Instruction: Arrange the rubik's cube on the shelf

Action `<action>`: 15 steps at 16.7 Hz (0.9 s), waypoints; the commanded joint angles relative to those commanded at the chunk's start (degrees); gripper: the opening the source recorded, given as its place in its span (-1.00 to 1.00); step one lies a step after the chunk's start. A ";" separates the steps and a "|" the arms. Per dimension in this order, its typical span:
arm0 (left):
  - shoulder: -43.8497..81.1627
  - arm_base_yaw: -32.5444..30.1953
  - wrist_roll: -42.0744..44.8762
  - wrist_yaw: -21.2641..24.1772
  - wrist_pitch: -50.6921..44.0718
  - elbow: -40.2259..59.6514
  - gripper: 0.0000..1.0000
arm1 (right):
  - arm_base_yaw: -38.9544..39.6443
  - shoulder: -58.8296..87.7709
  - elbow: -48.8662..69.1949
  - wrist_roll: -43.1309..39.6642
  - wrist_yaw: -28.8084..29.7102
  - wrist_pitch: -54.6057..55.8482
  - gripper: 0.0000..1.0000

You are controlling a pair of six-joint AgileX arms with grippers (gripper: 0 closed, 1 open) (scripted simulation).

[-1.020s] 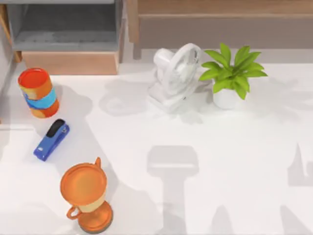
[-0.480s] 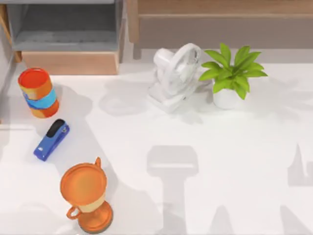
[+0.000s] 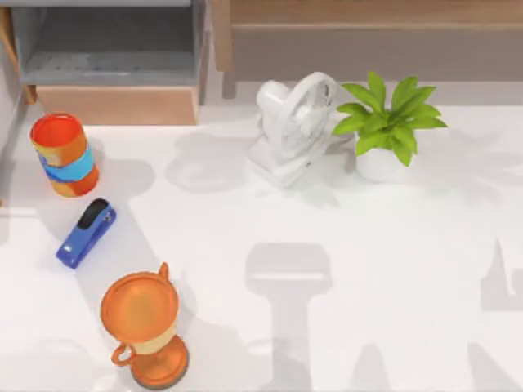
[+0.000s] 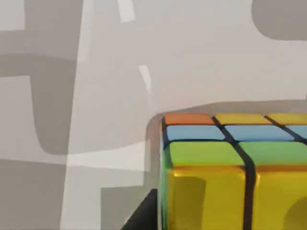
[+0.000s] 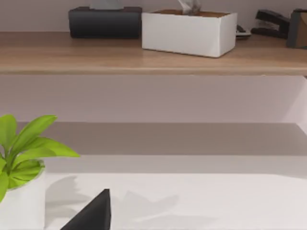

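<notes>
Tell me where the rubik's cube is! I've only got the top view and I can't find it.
Observer: The left wrist view has the rubik's cube up close, with white table behind it.
Operator: Is there stuff on the shelf already?
Observer: Yes. In the right wrist view the shelf carries a white tissue box and a black box beside it.
Operator: Any room left for the cube?
Observer: Probably. The front strip of the board, ahead of both boxes, is bare wood.
</notes>
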 joint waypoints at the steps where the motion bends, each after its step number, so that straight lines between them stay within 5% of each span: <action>1: -0.06 0.26 -0.55 0.77 -1.01 0.21 -1.00 | 0.00 0.00 0.00 0.00 0.00 0.00 1.00; 15: 1.91 -2.58 6.61 -6.10 -2.36 8.84 -1.00 | 0.00 0.00 0.00 0.00 0.00 0.00 1.00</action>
